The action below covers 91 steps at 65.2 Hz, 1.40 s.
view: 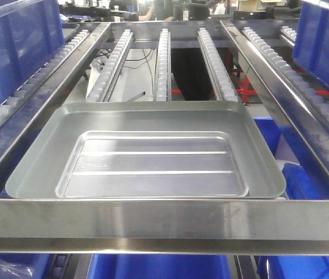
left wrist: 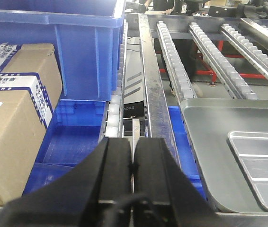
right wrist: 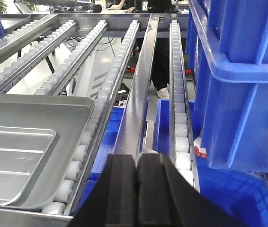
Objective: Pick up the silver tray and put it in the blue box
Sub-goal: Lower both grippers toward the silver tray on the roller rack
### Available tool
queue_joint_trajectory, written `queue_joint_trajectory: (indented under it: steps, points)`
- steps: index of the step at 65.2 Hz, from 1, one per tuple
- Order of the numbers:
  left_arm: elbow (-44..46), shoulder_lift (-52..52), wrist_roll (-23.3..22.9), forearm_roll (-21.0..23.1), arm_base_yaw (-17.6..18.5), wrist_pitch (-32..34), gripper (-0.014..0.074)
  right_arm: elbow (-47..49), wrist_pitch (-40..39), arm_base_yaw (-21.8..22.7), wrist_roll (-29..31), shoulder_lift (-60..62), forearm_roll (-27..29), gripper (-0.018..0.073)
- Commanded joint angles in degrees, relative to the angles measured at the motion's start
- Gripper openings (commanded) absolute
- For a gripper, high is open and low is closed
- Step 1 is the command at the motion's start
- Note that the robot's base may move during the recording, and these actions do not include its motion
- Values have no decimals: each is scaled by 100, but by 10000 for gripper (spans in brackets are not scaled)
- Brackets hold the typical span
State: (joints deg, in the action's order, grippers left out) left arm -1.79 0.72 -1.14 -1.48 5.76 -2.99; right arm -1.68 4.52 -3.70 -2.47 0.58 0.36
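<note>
The silver tray (view: 147, 151) lies flat on the roller rack, against the steel front bar. Its left part shows in the left wrist view (left wrist: 238, 142) and its right part in the right wrist view (right wrist: 25, 142). A deep ribbed blue box (left wrist: 77, 52) stands on the rack left of the tray; it also shows in the front view (view: 13, 46). Another (right wrist: 247, 85) stands on the right, also in the front view (view: 324, 40). My left gripper (left wrist: 133, 156) is shut and empty, left of the tray. My right gripper (right wrist: 137, 158) is shut and empty, right of the tray. Neither gripper shows in the front view.
Roller tracks (view: 163, 64) run back from the tray between steel rails. A steel front bar (view: 164, 224) crosses in front of the tray. Cardboard boxes (left wrist: 11, 118) stand at the far left. Lower blue bins (left wrist: 72, 137) sit under the rack on both sides, including the right (right wrist: 228, 198).
</note>
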Motion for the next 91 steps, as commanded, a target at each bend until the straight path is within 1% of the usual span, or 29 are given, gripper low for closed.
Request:
queue_joint_trajectory:
  steps: [1, 48, 54, 57, 59, 62, 67, 73, 80, 85, 91]
  points:
    - [-96, 87, -6, 43, 39, 495, -6, 111, -557, 21, -7, 122, -36, 56]
    - [-96, 87, -6, 43, 39, 495, -6, 111, -557, 21, -7, 122, -36, 56]
    - [-84, 87, -6, 43, 39, 546, -6, 111, -665, 21, -12, 122, -36, 56]
    - [5, 87, -17, 98, 39, 518, -6, 183, -782, -6, -95, 122, 132, 56]
    - [95, 87, -17, 229, 39, 450, -6, 300, -726, -37, -156, 115, 246, 56]
    - [383, 39, -17, 362, 39, -7, -6, 576, -452, -69, -157, 84, 286, 56]
    - [993, -144, -17, 362, 39, -811, -6, 1083, 358, -100, -157, -71, 286, 56]
    - [1652, -548, -17, 335, 39, -1314, -6, 1691, 1255, -100, -157, -549, 286, 56]
    - [2565, -1354, -17, 335, 39, -2154, -6, 2474, 2159, -100, -157, -1431, 307, 56]
    - [3223, -2139, -17, 347, 39, -2915, -6, 2980, 2568, -100, -152, -2175, 312, 56]
    - [3896, -3097, -17, 559, 39, -3891, -6, 3519, 3016, -100, -92, -3120, 312, 56]
